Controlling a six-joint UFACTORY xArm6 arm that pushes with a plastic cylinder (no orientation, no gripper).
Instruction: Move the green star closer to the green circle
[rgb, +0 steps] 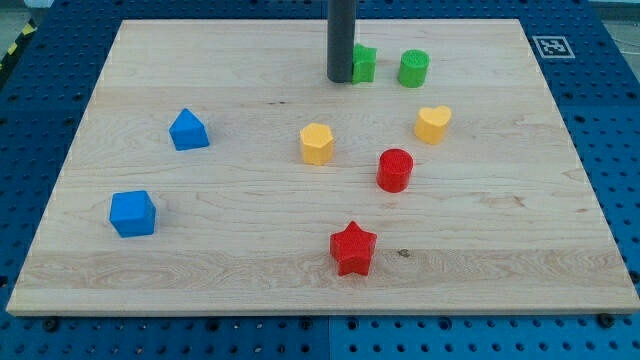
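The green star (364, 63) sits near the view's top, right of centre. The green circle (413, 68) stands a short gap to its right. My tip (339, 79) is at the end of the dark rod that comes down from the view's top edge. It rests against the left side of the green star and hides part of that side.
On the wooden board (200, 270) lie a yellow heart (433, 124), a yellow hexagon (316, 143), a red cylinder (395, 169), a red star (352, 248), a blue house-shaped block (188, 130) and a blue cube (132, 213). The board's top edge is close behind the green blocks.
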